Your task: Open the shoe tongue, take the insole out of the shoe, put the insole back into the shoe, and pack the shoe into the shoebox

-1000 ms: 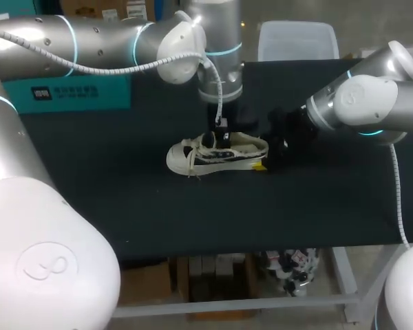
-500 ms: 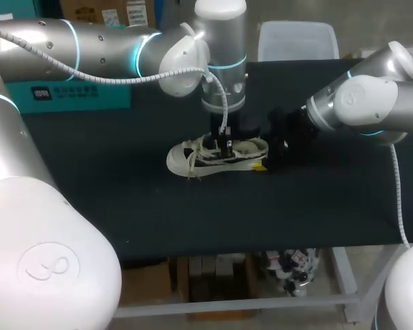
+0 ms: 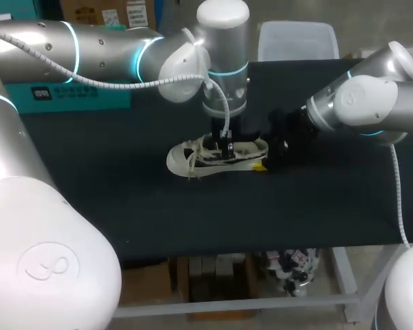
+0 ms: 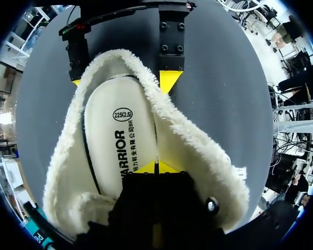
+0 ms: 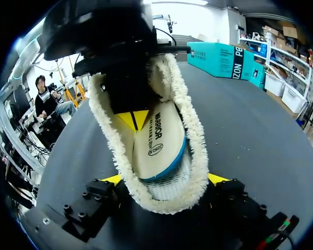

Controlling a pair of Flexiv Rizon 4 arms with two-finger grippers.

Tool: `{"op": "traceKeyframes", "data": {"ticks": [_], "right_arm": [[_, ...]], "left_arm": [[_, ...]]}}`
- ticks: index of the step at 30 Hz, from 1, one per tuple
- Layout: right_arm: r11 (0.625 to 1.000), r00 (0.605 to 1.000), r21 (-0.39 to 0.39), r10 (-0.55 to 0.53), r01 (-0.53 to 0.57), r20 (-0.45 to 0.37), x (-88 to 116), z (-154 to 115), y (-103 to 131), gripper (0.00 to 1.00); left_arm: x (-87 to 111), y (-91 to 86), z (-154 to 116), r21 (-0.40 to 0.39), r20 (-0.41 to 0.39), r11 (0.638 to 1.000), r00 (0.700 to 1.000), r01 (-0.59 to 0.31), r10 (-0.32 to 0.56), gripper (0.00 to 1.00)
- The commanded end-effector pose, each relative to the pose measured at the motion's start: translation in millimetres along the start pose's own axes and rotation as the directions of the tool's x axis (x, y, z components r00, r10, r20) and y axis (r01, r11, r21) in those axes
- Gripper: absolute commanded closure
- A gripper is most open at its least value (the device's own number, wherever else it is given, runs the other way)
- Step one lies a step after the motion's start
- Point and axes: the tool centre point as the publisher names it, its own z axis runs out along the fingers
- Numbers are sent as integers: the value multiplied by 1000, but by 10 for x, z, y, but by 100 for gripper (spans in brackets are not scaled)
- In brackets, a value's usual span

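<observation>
White fleece-lined sneaker (image 3: 217, 155) stands mid-table on the black table (image 3: 124, 199), toe toward my left. My right gripper (image 5: 164, 179) clamps its heel from both sides. My left gripper (image 4: 160, 167) sits down in the opening, over the insole (image 4: 120, 130); whether it grips anything I cannot tell.

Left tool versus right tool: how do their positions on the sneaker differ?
The left tool is down inside the white fleece-lined sneaker, onto the white insole; the right tool sits outside, its fingers clamping the heel. The left comes from above, the right from behind the heel, low over the black table. Both meet the same sneaker.
</observation>
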Motion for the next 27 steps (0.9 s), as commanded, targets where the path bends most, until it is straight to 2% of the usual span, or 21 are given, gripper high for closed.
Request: {"op": "traceKeyframes", "data": {"ticks": [1,4,16,27], "right_arm": [[1000,1000,-1,1,-1,-1,-12,38,-49,100],[1000,1000,-1,1,-1,-1,-12,38,-49,100],[1000,1000,-1,1,-1,-1,-12,38,-49,100],[1000,1000,-1,1,-1,-1,-12,38,-49,100]], "left_arm": [[96,-9,269,-4,18,1000,1000,1,-1,94],[107,0,292,-6,23,1000,1000,2,-2,92],[-48,46,388,-16,56,1000,998,27,-26,78],[-281,94,492,-30,85,999,996,43,-40,77]]}}
